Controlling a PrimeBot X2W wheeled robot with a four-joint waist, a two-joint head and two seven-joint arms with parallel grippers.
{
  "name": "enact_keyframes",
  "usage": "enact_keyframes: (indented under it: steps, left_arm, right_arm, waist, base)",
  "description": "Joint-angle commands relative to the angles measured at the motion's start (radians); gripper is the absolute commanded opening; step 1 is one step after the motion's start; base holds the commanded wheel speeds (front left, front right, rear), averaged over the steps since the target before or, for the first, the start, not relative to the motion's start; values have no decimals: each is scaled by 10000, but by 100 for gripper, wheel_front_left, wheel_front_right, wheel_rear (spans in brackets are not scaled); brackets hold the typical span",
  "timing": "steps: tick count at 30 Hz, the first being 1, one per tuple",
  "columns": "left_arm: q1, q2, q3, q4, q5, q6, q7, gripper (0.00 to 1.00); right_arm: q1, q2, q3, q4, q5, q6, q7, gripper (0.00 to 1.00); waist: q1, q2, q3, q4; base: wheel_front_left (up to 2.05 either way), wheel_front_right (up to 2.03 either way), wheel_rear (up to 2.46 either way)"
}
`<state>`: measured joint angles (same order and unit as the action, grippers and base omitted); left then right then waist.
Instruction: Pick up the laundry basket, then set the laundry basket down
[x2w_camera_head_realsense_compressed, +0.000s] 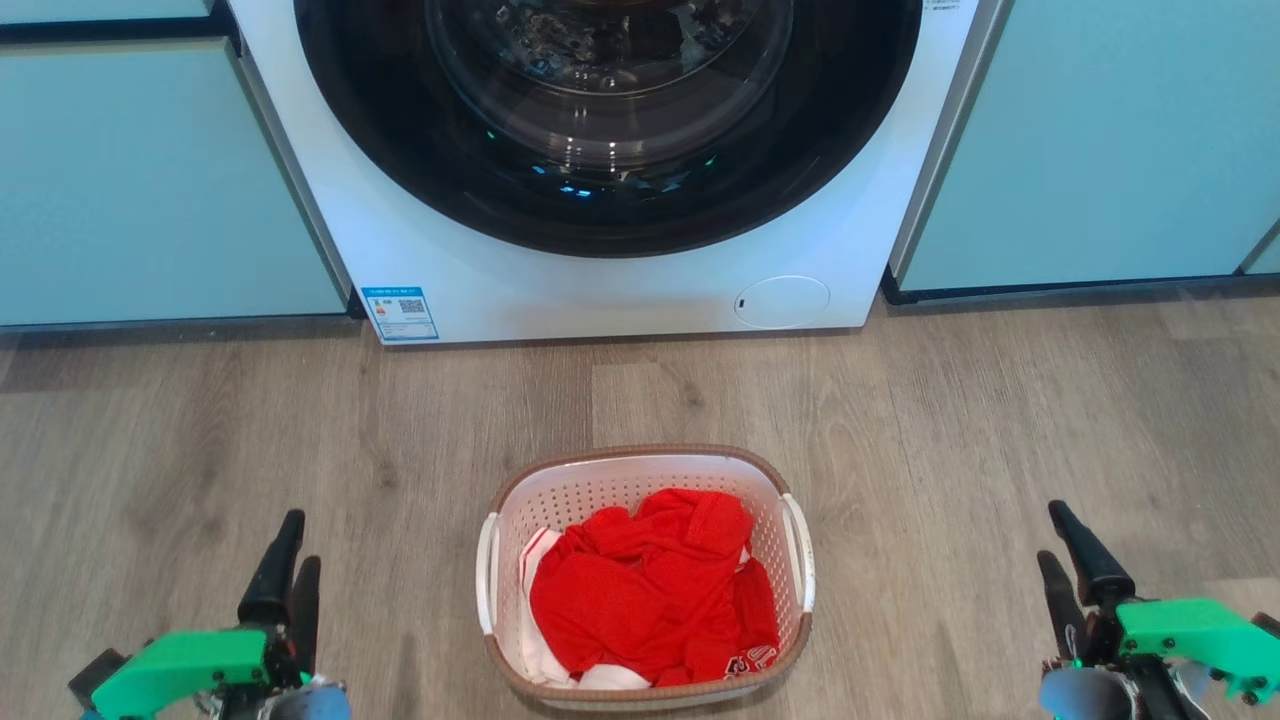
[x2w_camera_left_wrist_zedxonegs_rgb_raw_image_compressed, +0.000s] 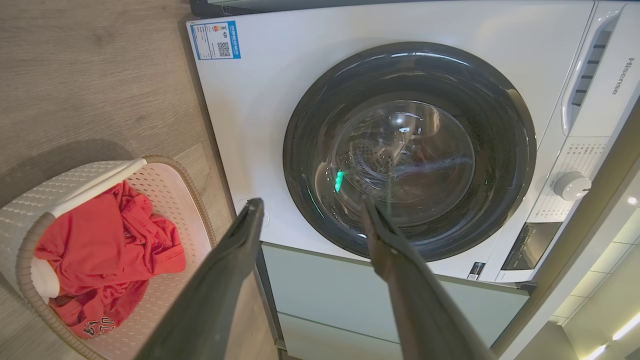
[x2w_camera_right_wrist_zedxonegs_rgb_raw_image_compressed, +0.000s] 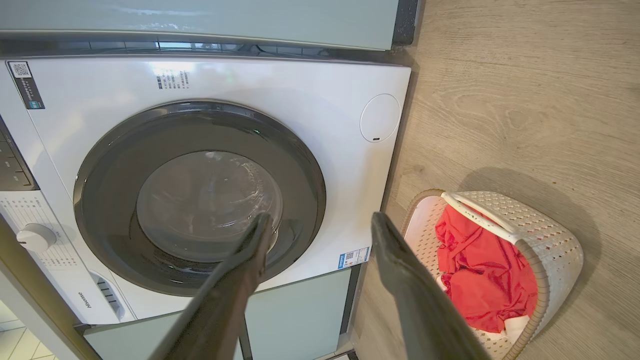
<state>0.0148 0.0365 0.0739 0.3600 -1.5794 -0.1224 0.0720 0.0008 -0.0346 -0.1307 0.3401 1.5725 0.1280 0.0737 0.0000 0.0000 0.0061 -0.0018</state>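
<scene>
Pincers sit nearest, at the bottom corners of the head view. The left pincer (x2w_camera_head_realsense_compressed: 299, 540) and the right pincer (x2w_camera_head_realsense_compressed: 1052, 532) hover over the floor (x2w_camera_head_realsense_compressed: 1000, 420) with their dark fingers pointing forward. In the wrist views each one stands spread apart with nothing between its fingers. Both are well clear of the laundry basket (x2w_camera_head_realsense_compressed: 640, 452), which stands on the floor between them.

The floor is grey-brown wood-look planking with visible grain and knots. Beyond the basket, with a bare strip of floor between, a white washing machine (x2w_camera_head_realsense_compressed: 560, 290) stands against the back. Its round dark door (x2w_camera_head_realsense_compressed: 610, 200) is closed, and reflections show in the glass. A blue label (x2w_camera_head_realsense_compressed: 400, 313) is stuck at its lower left corner and a round cap (x2w_camera_head_realsense_compressed: 782, 301) sits at its lower right. Pale green cabinet fronts flank it, one on the left (x2w_camera_head_realsense_compressed: 150, 180) and one on the right (x2w_camera_head_realsense_compressed: 1100, 150).

The basket is a small, rounded rectangle of white plastic with rows of small holes through its walls. A brown woven-look band runs around the rim, and a white handle (x2w_camera_head_realsense_compressed: 487, 570) arches along each short side. It stands upright, with crumpled red clothing (x2w_camera_head_realsense_compressed: 640, 590) inside; some white fabric shows at the near edge.
</scene>
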Motion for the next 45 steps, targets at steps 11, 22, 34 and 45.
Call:
enact_keyframes:
  steps: [11,22,34,45]
  left_arm:
    - [-750,87,279,-519,910,-17,-372,100]
    - [-950,92,440,-1285,2430,121,-695,100]
    - [-1134,98,-214,-2667,4874,1312,-1046,100]
    - [-1189,118,-1386,-2654,7280,2204,-1370,100]
  right_arm:
    - [-620,-59,-57,-803,-1132,5,-391,100]
    - [-880,-70,-165,-1617,-3001,8,-713,100]
    - [-1129,-81,342,-2507,-5421,10,-1065,100]
    - [-1236,-92,1029,-3012,-7683,13,-1388,100]
  waist:
    - [0,0,16,-6]
    - [0,0,85,17]
    - [0,0,172,27]
    - [0,0,195,40]
  base:
    - [0,0,0]
    - [0,0,0]
    - [0,0,0]
    - [0,0,0]
